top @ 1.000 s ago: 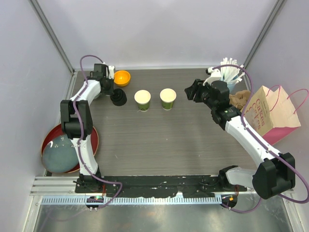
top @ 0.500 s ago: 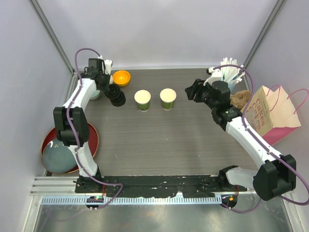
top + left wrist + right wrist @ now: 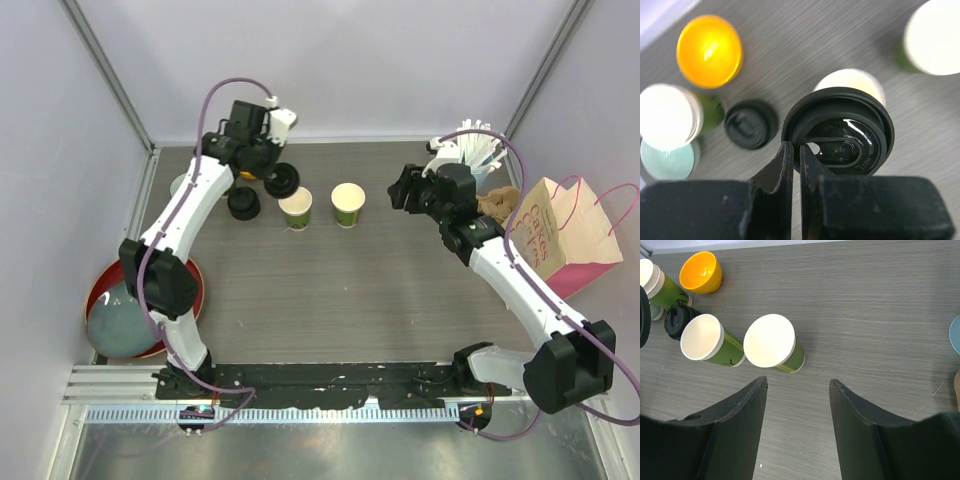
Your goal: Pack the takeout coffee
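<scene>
Lying left of the left cup (image 3: 295, 207), a spare black lid (image 3: 244, 204) sits on the desk (image 3: 350, 290). Just above that cup the left gripper (image 3: 792, 150) pinches a second lid (image 3: 840, 132) by its rim; it looks light, bendy and probably slippery. Right of that cup stand the second cup (image 3: 348, 203) and then the right gripper (image 3: 797, 381), spread wide and empty.

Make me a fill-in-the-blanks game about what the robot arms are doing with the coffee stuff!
1. The left gripper is shut on the rim of a ____ lid.
2. The right gripper hangs over the table with its fingers ____.
3. The small bowl is coloured ____.
4. The paper bag on the right is coloured ____.

Missing words: black, open, orange, pink.
</scene>
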### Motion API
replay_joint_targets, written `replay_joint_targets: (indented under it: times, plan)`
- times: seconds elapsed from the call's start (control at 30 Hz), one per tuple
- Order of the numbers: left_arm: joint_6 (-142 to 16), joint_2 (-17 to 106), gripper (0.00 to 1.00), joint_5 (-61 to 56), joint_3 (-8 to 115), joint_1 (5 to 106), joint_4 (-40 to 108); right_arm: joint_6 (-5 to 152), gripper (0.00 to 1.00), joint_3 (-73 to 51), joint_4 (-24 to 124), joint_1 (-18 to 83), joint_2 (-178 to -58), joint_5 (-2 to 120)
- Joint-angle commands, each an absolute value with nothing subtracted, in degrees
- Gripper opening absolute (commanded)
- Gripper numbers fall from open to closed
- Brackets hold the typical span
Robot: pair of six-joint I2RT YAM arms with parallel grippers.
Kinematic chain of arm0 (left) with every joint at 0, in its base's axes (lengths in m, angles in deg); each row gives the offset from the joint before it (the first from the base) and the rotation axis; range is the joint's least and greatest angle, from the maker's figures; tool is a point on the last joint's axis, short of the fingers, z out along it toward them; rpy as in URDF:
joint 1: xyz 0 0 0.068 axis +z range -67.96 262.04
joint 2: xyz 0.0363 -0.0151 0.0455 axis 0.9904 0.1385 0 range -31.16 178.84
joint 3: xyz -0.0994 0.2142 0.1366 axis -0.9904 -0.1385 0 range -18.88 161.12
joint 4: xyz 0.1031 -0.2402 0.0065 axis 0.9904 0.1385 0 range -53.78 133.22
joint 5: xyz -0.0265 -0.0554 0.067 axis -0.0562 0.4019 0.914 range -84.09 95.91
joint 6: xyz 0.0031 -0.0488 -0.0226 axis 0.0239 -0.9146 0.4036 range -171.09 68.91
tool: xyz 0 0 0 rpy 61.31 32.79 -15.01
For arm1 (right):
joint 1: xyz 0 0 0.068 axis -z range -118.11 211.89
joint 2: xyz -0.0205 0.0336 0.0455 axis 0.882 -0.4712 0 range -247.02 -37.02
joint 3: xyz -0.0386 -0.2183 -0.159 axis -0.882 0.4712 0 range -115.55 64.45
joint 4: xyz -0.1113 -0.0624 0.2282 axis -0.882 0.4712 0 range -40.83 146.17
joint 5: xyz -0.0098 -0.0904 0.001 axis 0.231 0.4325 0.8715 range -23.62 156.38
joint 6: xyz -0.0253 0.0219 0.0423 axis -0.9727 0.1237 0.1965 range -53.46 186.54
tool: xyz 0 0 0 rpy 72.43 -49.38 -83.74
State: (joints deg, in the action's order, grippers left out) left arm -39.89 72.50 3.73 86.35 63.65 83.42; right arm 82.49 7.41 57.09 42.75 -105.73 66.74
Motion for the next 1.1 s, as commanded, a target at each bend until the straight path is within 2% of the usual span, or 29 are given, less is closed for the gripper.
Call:
replay_joint_targets:
  times: [0.0, 0.1, 0.23, 0.5, 1.07]
  plan:
    - [-39.4, 76.3, 0.00, 3.9, 97.4, 57.5, 89.9, 81.2, 0.59, 3.6, 58.3, 43.0, -109.3, 67.1]
    - [-40.1, 81.3, 0.00, 4.7, 103.6, 54.2, 92.6, 81.3, 0.59, 0.2, 58.2, 43.3, -114.0, 60.9]
    - [-40.2, 86.3, 0.00, 5.5, 110.3, 50.6, 95.1, 81.0, 0.59, -5.7, 59.8, 43.8, -119.2, 58.8]
    - [-41.9, 97.2, 0.00, 5.5, 123.9, 46.5, 97.9, 82.9, 0.58, -6.1, 59.3, 46.4, -122.0, 56.2]
    - [-41.3, 105.2, 0.00, 9.8, 128.7, 44.3, 94.0, 83.9, 0.58, -4.3, 57.6, 47.0, -124.7, 56.1]
